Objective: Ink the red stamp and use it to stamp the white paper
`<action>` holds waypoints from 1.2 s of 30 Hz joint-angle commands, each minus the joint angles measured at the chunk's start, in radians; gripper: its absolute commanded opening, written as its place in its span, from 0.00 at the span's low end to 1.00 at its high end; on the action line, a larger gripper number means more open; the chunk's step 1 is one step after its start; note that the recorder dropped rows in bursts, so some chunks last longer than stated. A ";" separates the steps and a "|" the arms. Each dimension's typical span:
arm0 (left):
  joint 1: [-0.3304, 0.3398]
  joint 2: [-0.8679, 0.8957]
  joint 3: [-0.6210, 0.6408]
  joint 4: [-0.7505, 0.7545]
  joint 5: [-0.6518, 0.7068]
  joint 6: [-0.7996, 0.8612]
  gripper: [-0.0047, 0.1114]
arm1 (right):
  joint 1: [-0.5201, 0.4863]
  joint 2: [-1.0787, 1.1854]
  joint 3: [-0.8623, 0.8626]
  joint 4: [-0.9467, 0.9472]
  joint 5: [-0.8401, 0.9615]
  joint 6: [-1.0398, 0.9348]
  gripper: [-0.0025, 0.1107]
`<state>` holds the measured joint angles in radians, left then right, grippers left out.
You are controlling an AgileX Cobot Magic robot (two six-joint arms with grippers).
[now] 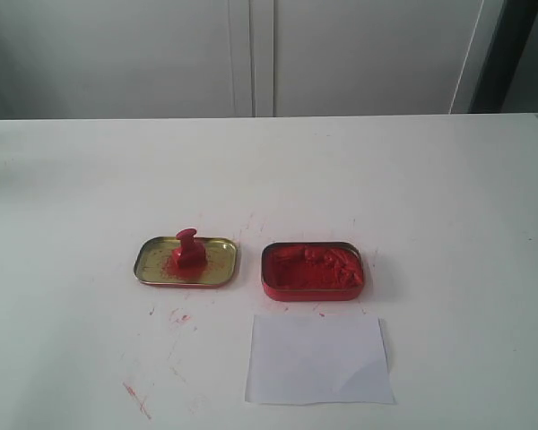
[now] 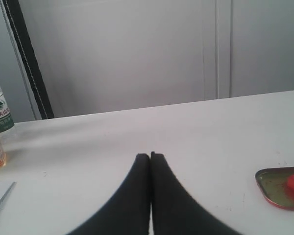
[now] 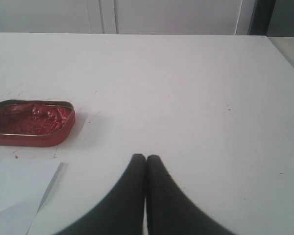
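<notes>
Holds left end effector (image 2: pixel 150 157) and right end effector (image 3: pixel 146 158) closed, empty, over desk (image 1: pixel 430 179), stamp (image 1: pixel 187 249) upright on lid (image 1: pixel 213 261) near the left one, handle up for grasping, tin (image 3: pixel 34 138) and paper (image 3: pixel 14 186) close together near the right.

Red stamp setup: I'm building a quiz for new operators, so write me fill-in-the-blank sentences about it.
1. The red stamp stands inside the gold ____.
2. The tin beside it holds ____ ink paste.
3. The white paper carries ____ imprint.
4. The left tool and right tool are both ____.
Missing: lid; red; no; shut.
</notes>
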<state>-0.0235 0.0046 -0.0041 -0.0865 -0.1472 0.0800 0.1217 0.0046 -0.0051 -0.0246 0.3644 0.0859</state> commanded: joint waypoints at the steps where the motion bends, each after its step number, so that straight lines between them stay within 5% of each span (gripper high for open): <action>1: 0.004 -0.005 0.004 -0.001 -0.018 0.006 0.04 | -0.004 -0.005 0.005 -0.002 -0.014 0.002 0.02; 19: 0.004 0.008 -0.044 -0.003 0.000 0.005 0.04 | -0.004 -0.005 0.005 -0.002 -0.014 0.002 0.02; 36: 0.004 0.507 -0.372 -0.001 0.288 0.059 0.04 | -0.004 -0.005 0.005 -0.002 -0.014 0.002 0.02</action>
<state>-0.0235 0.4311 -0.3290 -0.0858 0.1013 0.1313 0.1217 0.0046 -0.0051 -0.0246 0.3644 0.0859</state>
